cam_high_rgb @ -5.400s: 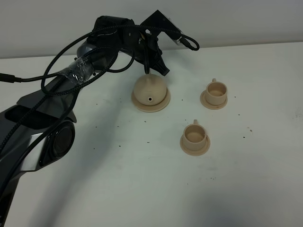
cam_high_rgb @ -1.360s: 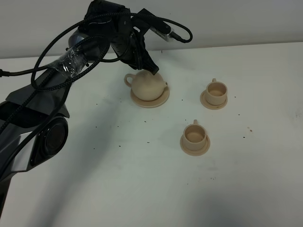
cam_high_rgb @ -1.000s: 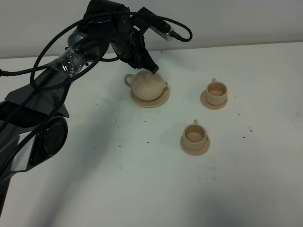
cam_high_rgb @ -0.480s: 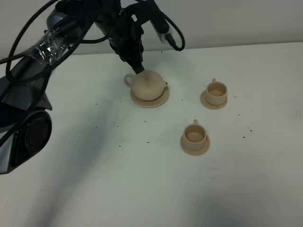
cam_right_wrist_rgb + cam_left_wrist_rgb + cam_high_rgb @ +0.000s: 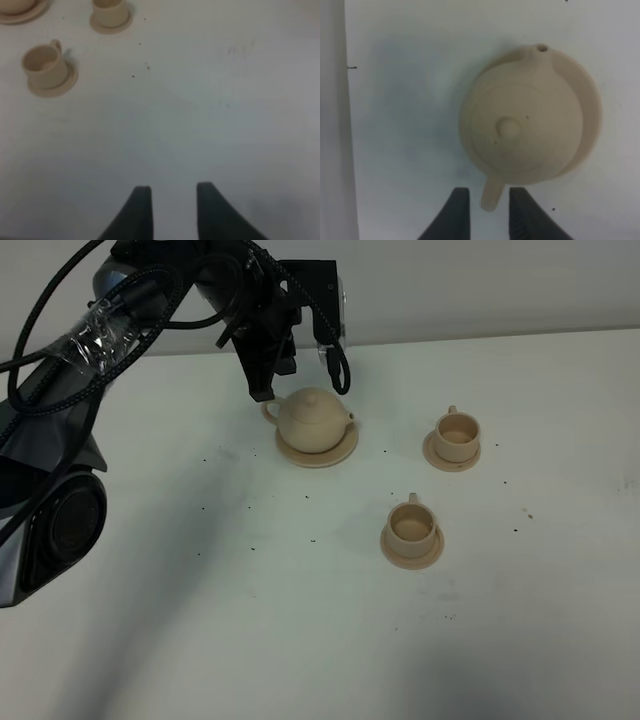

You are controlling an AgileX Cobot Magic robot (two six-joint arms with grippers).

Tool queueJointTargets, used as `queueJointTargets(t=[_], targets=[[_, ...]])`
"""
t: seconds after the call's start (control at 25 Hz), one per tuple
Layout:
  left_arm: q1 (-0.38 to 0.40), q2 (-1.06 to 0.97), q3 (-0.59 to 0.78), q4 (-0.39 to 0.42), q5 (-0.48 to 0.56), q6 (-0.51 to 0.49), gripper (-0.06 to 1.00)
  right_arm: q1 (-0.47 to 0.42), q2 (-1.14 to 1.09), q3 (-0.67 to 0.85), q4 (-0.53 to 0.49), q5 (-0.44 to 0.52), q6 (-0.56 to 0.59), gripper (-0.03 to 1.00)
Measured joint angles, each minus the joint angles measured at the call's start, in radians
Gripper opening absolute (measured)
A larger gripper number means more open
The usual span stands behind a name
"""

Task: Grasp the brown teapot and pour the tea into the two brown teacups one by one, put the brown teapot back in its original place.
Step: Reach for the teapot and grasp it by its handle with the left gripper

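White table. Brown teapot on wide saucer, far centre. Right gripper wide open, empty. Left gripper part open, holding nothing, at teapot's left. Far teacup and nearer teacup, both right of teapot. Loop handle lined up between left jaws: lower squarely, close gently, lift level.

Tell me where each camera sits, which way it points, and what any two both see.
Exterior high: high over the table, looking down at the teapot, the far teacup and the near teacup; the left arm reaches in from the left.
Left wrist: on the left arm, looking straight down onto the teapot; the open left gripper straddles its handle.
Right wrist: looking slantwise across the table toward both teacups; the open right gripper shows.
Shared: exterior and left wrist see the teapot; exterior and right wrist, both teacups.
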Motion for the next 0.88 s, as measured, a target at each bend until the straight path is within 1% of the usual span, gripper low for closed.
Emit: queueJointTargets(t=[0.08, 0.16, 0.32, 0.4, 0.52, 0.68, 0.8, 0.88], targets=[[0.005, 0.0, 0.0, 0.001, 0.0, 0.024, 0.21, 0.0, 0.0, 0.0, 0.0, 0.0, 0.0, 0.23], [0.014, 0.0, 0.0, 0.028, 0.0, 0.057, 0.21, 0.0, 0.0, 0.0, 0.0, 0.0, 0.0, 0.23], [0.051, 0.0, 0.0, 0.044, 0.0, 0.172, 0.21, 0.0, 0.0, 0.0, 0.0, 0.0, 0.0, 0.23], [0.068, 0.0, 0.0, 0.051, 0.0, 0.201, 0.22, 0.0, 0.0, 0.0, 0.0, 0.0, 0.0, 0.23], [0.079, 0.0, 0.0, 0.051, 0.0, 0.222, 0.22, 0.0, 0.0, 0.0, 0.0, 0.0, 0.0, 0.23], [0.079, 0.008, 0.0, 0.051, 0.0, 0.217, 0.22, 0.0, 0.0, 0.0, 0.0, 0.0, 0.0, 0.23], [0.079, 0.033, -0.001, 0.028, -0.001, 0.207, 0.23, 0.0, 0.0, 0.0, 0.0, 0.0, 0.0, 0.23], [0.077, 0.052, -0.001, 0.03, -0.001, 0.207, 0.23, 0.0, 0.0, 0.0, 0.0, 0.0, 0.0, 0.23]])
